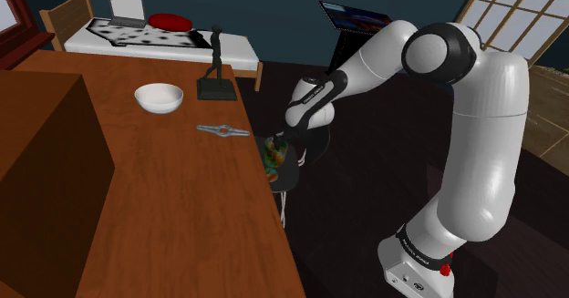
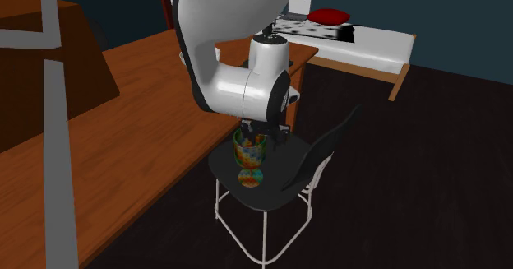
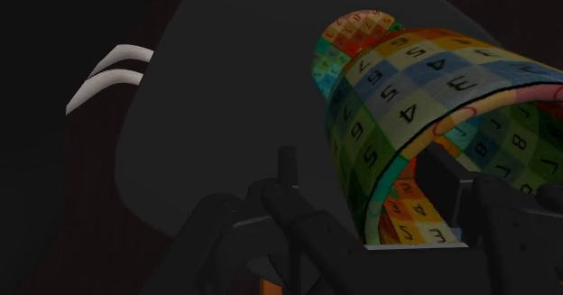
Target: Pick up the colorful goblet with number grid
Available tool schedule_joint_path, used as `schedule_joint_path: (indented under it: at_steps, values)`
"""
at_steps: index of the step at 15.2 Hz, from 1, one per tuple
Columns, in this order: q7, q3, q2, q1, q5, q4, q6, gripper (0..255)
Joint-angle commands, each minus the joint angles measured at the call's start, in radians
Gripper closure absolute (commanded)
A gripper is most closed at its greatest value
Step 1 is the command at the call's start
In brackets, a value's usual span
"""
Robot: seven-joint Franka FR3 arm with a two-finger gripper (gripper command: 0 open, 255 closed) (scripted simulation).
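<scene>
Shoulder: we see the number-grid goblet on the black chair beside the table | Second exterior: it stands upright, gripper at its rim | Wrist: fingers apart, straddling the rim.

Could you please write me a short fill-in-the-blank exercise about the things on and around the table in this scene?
1. The colourful goblet stands upright on the seat of a black ___ beside the wooden table.
2. The bowl on that table is ___ in colour.
3. The pillow on the bed is ___.
Missing words: chair; white; red.
</scene>
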Motion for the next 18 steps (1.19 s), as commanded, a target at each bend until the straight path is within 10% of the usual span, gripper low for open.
schedule_joint_path:
  at_steps: [1, 18]
  values:
    - [0.0, 0.0, 0.002, 0.0, 0.0, 0.0, 0.002, 255]
    - [0.011, -0.01, -0.107, 0.007, -0.01, -0.016, -0.09, 255]
